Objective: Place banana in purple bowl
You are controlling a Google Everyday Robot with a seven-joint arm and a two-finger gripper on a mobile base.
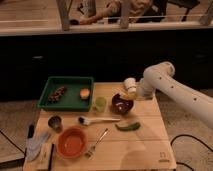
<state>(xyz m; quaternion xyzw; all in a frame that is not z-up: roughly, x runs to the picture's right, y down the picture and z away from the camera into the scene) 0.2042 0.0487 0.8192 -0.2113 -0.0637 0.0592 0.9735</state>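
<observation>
Camera view, single angle, looking down on a wooden table [145,150].

- White arm [170,87] comes in from the right edge and bends down toward table centre.
- Gripper [138,95] sits at the far-right rim of the purple bowl [120,105], just above it.
- Pincer is closed tight on the banana [131,95]. A pale-yellow piece shows at the fingertips, the rest is covered by the gripper.
- Banana is in the air, over the bowl's back-right edge. Can't tell if it touches the rim, and it is not lying inside the bowl.
- Purple bowl stands upright near table centre, toward the right, glossy inside visible.

Rest of the table:
- Green tray [50,102] is at the back left, holding a brown lumpy item [57,93] and a small orange piece [85,93] set apart from each other.
- Small green cup [100,103] is just left of the purple bowl, between the bowl and the tray.
- White-handled brush [97,119] lies flat in front of the cup.
- Green curved vegetable [128,126] lies in front of the purple bowl, apart from it.
- Orange bowl [60,137] is at the front left, with a fork [96,143] just to its right, lying at an angle.
- Small grey cup [55,122] stands behind the orange bowl.
- Pale cloth [36,146] is at the front-left corner.
</observation>
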